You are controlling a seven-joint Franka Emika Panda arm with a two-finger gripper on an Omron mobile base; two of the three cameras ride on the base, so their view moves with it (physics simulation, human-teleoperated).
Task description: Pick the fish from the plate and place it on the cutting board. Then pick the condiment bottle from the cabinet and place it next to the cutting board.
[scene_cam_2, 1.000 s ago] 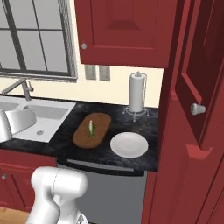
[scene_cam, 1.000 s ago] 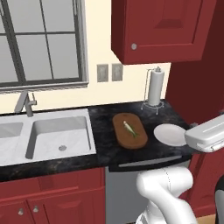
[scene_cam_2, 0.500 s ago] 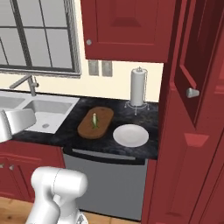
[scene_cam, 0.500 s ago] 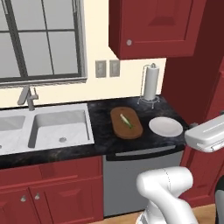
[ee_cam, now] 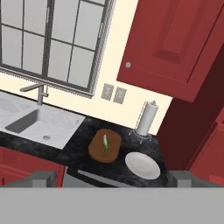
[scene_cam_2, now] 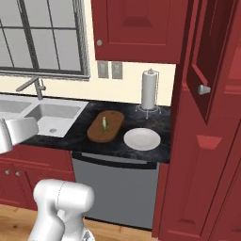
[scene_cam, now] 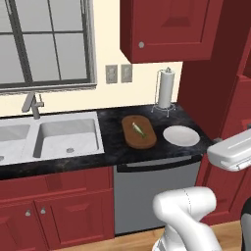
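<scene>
On the black counter [ee_cam: 83, 142], the fish [ee_cam: 105, 143] lies on the cutting board [ee_cam: 105, 146]. The white plate [ee_cam: 142, 165] sits bare just beside the board, toward the counter's front edge. A paper towel roll [ee_cam: 145, 118] stands at the back edge.

Counted on the black counter: one fish [scene_cam: 139, 130], one cutting board [scene_cam: 138, 132], one white plate [scene_cam: 181, 136], one paper towel roll [scene_cam: 166, 89], and one double-basin sink [scene_cam: 68, 138] with one faucet [scene_cam: 32, 105]. The wall bears two outlet plates [scene_cam: 118, 74]. One wall cupboard [scene_cam: 164, 27] carries one knob [scene_cam: 141, 44].
</scene>
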